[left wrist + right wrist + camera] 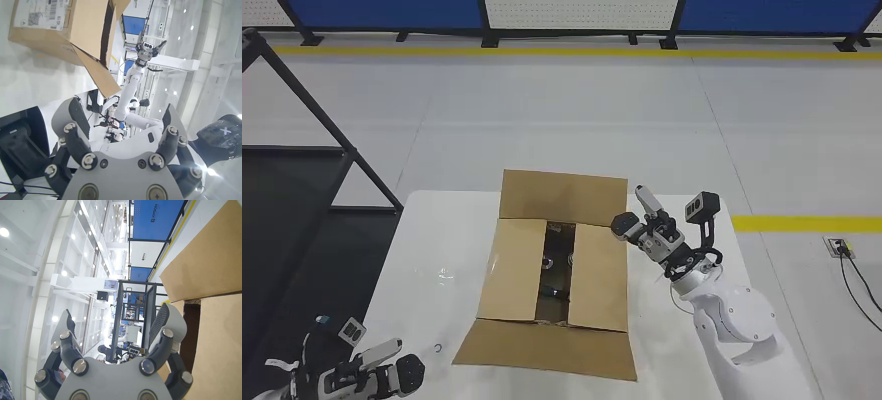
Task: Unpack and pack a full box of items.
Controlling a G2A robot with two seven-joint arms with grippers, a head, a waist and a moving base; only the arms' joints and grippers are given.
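Cardboard box (597, 280) (88, 28) (217, 332) sits approx mid-worktop (442, 260), a bit nearer the far edge. All 4 flaps are undone: far flap stands up and back, near flap lies flat towards the near edge, and the L & R side flaps are folded in over the opening with a narrow gap between them. Thru the gap some dark items (559, 265) show inside the box; can't tell what they are. Right gripper (635, 213) (115, 310) (149, 45) is raised over the R part of the worktop, just beside the box's R side near its far R corner, not touching the cardboard. Its fingers are spread wide apart w/ nothing between them, and the box's R flap edge shows just past one pad (157, 323). Left gripper (377, 365) (122, 108) is low at the near L corner of the worktop, well apart from the box. Its fingers are also spread wide, nothing held, and its cam looks across at the box's L wall and the upper face of the near flap.
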